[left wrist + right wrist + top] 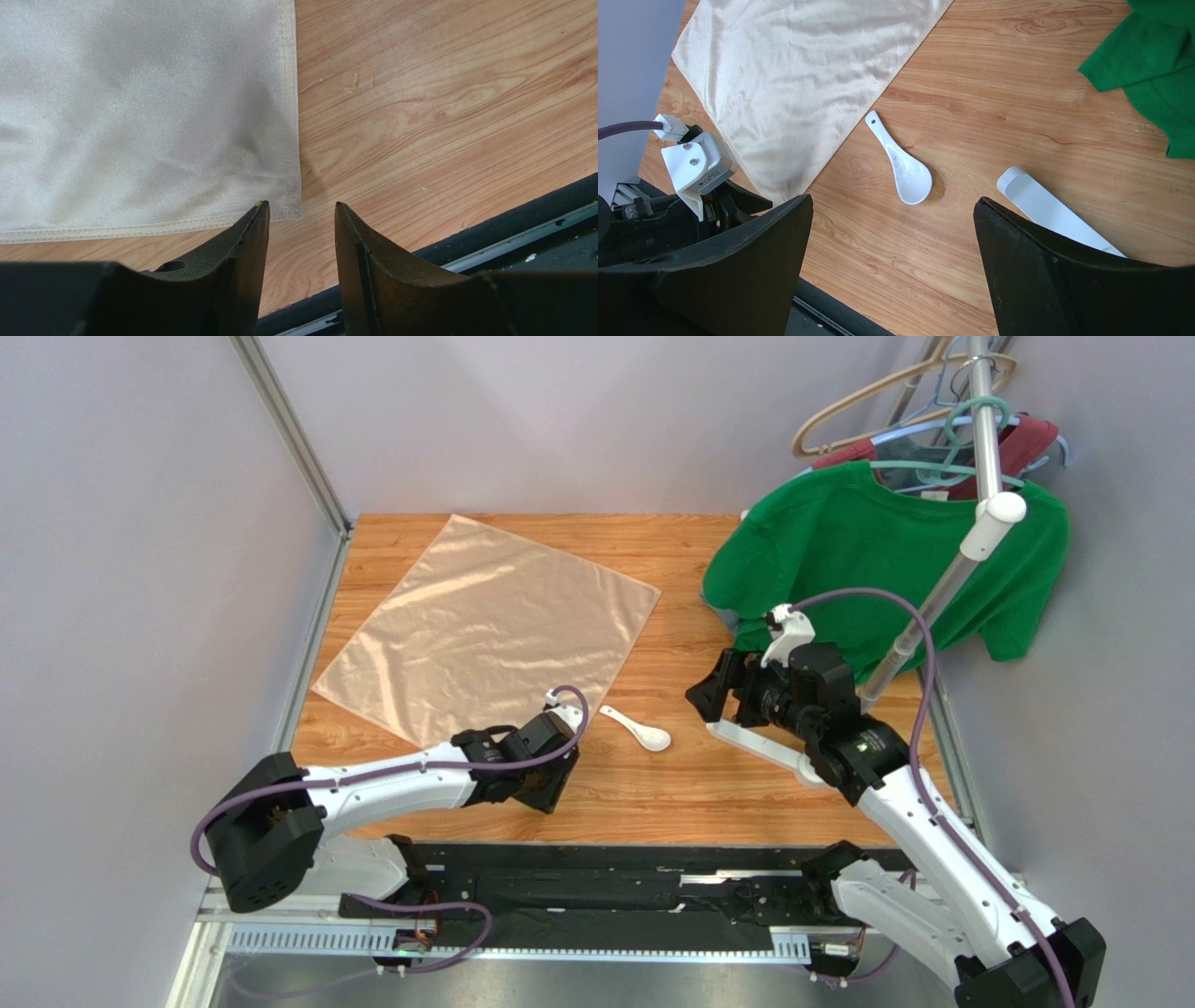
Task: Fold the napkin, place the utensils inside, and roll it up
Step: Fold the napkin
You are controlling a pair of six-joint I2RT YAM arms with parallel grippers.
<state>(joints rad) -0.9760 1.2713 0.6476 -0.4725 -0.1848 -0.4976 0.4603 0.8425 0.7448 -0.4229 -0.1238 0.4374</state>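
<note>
Spoon [638,728] is my reference point, since everything here sits around it. It's small and white, lying bowl-up on the bare wooden table [673,798] with nothing touching it, and its handle points away to the left toward the cloth.

Nearer than the spoon and just to its left is the left gripper [300,204], down low over the table. Its jaws are partly apart with a clear gap, not clamped on anything. The wrist view shows the napkin's near corner right at the tip of one finger [256,224], but I can't tell if it's actually touching.

To the right of the spoon, the right gripper [892,198] hangs above the wood with its jaws spread wide and empty. Its own camera looks at a slant at the spoon between the two fingers.

A white rack leg [1046,210] lies flat on the table right of the spoon, under that arm.

Left of the spoon and beyond it, the napkin [484,623] is spread out flat in a single layer, turned like a diamond. Its edge passes near the spoon handle without touching it.

Farthest back, to the spoon's right, a green T-shirt [884,553] hangs on the rack, with some hangers [912,406] above it.
</note>
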